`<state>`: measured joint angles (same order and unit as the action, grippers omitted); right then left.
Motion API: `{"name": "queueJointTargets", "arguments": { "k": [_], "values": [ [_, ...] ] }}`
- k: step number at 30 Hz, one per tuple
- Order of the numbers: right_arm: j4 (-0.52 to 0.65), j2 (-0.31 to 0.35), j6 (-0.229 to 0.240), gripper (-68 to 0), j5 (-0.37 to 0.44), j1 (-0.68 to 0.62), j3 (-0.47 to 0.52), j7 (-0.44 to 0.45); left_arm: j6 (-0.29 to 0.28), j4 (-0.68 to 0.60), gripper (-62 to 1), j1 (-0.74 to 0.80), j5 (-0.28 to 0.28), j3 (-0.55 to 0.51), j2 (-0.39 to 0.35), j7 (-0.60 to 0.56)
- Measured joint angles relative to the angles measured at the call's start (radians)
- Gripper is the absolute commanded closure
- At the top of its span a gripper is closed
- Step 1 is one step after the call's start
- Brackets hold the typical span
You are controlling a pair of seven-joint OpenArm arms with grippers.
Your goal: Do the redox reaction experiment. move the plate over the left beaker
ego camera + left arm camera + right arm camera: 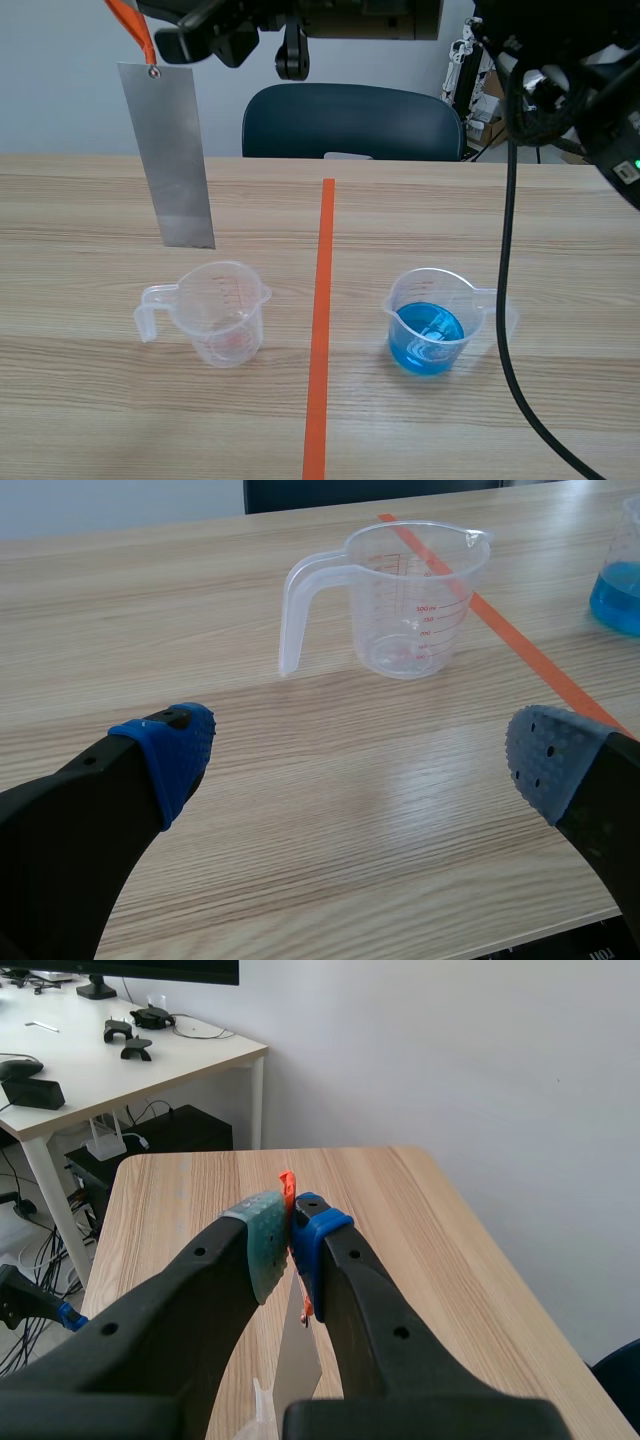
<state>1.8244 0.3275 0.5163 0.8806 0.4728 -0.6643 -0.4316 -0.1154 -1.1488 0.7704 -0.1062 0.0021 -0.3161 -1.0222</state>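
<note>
Metal plate (180,155): long axis near vertical (slight tilt), free end down; dull grey, flat, rectangular. Hangs by orange strap (128,25) above the table, near empty left beaker (222,312). Right gripper (290,1235) pinched on the strap. Left gripper (360,760) spread wide, holding nothing.

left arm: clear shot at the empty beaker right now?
Probably yes: the left gripper is open, and only bare table lies between it and the empty beaker.
</note>
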Motion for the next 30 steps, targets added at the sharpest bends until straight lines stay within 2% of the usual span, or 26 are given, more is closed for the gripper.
{"name": "queueJointTargets", "arguments": {
  "k": [30],
  "values": [
    [0.000,0.000,0.000,-0.2,0.000,0.000,0.000,0.000,0.000,0.000,-61.5,0.000,0.000,0.000,0.000,-0.013]
  ]
}}
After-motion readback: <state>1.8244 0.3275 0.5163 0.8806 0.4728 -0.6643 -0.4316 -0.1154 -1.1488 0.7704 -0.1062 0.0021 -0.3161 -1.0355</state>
